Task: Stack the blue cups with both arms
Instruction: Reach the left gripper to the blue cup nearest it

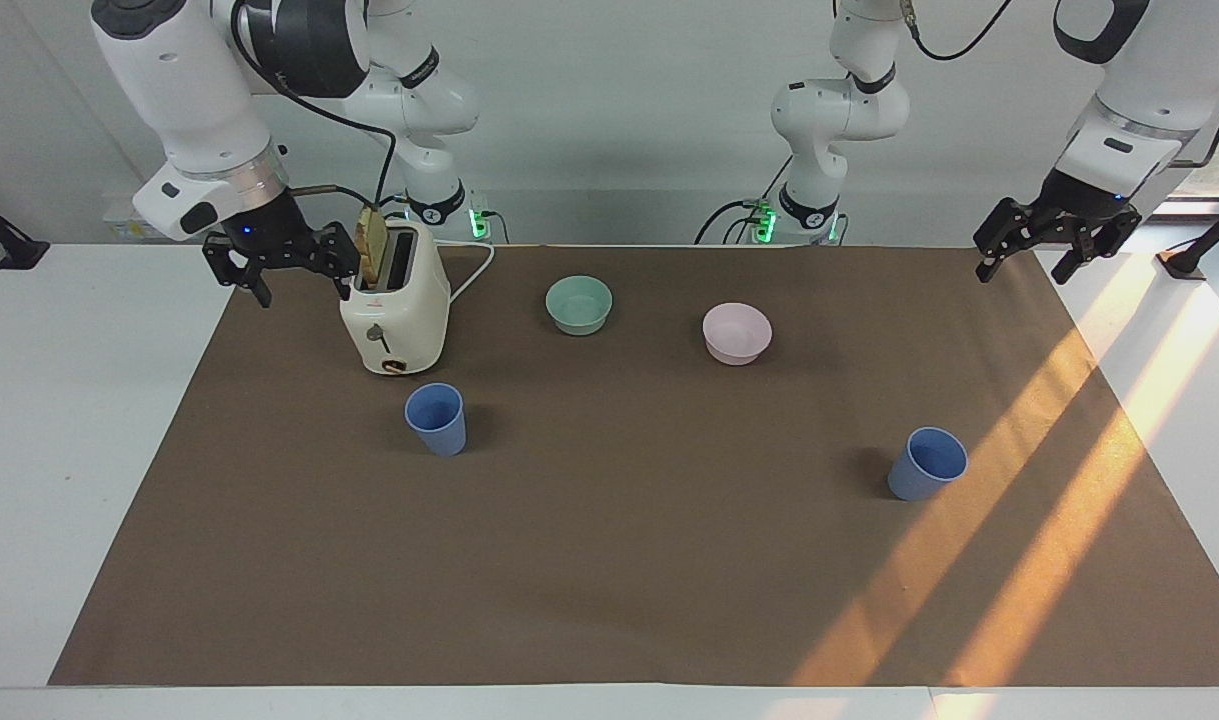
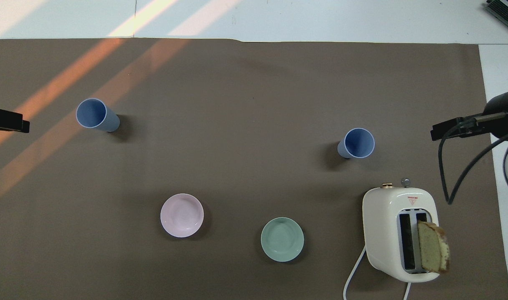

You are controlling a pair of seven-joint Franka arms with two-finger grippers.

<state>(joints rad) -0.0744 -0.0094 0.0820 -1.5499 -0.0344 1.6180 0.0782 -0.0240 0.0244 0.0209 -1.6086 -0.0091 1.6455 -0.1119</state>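
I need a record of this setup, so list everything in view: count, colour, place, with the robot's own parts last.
cups: two, blue, upright on the brown mat, one just past the toaster, one toward the left arm's end
green bowl: one, mint, nearer the robots than the cups
pink bowl: one, pale pink, beside the green bowl toward the left arm's end
toaster: one, cream, at the right arm's end, corded
bread slice: one, tan, standing in a toaster slot
mat: one, brown, covering the white table
right gripper: black, open, raised beside the toaster
left gripper: black, open, raised over the mat's corner
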